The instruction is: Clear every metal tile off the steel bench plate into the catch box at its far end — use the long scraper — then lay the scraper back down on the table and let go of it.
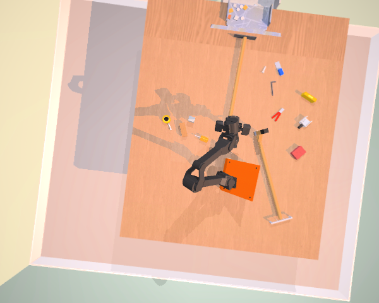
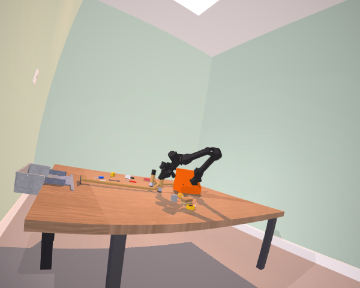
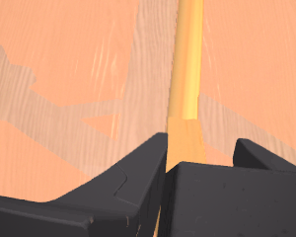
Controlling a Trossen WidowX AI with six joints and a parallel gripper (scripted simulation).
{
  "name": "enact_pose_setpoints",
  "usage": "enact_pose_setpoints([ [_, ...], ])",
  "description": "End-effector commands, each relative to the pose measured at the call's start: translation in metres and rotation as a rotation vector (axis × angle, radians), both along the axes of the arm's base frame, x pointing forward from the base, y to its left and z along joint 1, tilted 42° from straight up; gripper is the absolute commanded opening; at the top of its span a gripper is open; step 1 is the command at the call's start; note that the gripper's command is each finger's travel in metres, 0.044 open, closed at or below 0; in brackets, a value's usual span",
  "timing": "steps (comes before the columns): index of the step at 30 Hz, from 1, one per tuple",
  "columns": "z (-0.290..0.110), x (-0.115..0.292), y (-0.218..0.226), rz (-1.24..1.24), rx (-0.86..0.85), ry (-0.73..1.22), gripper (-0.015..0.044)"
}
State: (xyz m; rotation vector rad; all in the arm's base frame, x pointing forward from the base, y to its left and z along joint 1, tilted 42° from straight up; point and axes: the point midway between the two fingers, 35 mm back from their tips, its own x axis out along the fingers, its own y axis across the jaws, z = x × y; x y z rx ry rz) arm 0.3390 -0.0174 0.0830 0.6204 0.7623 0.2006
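My gripper (image 1: pixel 232 127) (image 2: pixel 161 177) (image 3: pixel 200 146) is shut on the long scraper's upright wooden grip. The scraper (image 1: pixel 237 78) (image 2: pixel 118 185) (image 3: pixel 186 59) has a long wooden pole reaching to the far end. Its dark blade (image 1: pixel 244 37) (image 2: pixel 78 180) is just on my side of the steel plate's front lip (image 1: pixel 215 26) (image 2: pixel 72 182); contact with the table cannot be told. Several white and orange tiles (image 1: pixel 235 17) show at the far left of the grey surface; whether they lie on plate or in box is unclear. The grey catch box (image 2: pixel 28 184) hangs beyond the table's far edge.
A rake (image 1: pixel 270 176) with an upright, black-topped grip (image 1: pixel 261 131) (image 2: pixel 153 178) lies right of the orange base (image 1: pixel 243 176) (image 2: pixel 189 189). A screwdriver (image 1: pixel 203 139) and wooden block (image 1: pixel 183 129) lie left. Red pliers (image 1: pixel 276 115) and a red block (image 1: pixel 298 152) lie right.
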Motion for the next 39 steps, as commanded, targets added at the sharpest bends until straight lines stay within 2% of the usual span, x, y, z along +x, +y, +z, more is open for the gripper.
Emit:
enact_pose_setpoints([
  [1,0.007,0.001,0.005,0.013,0.008,-0.015,0.0000],
  [19,0.021,0.001,0.020,0.042,0.046,-0.034,0.0000],
  [39,0.017,0.005,0.014,0.044,0.047,-0.036,0.0000],
])
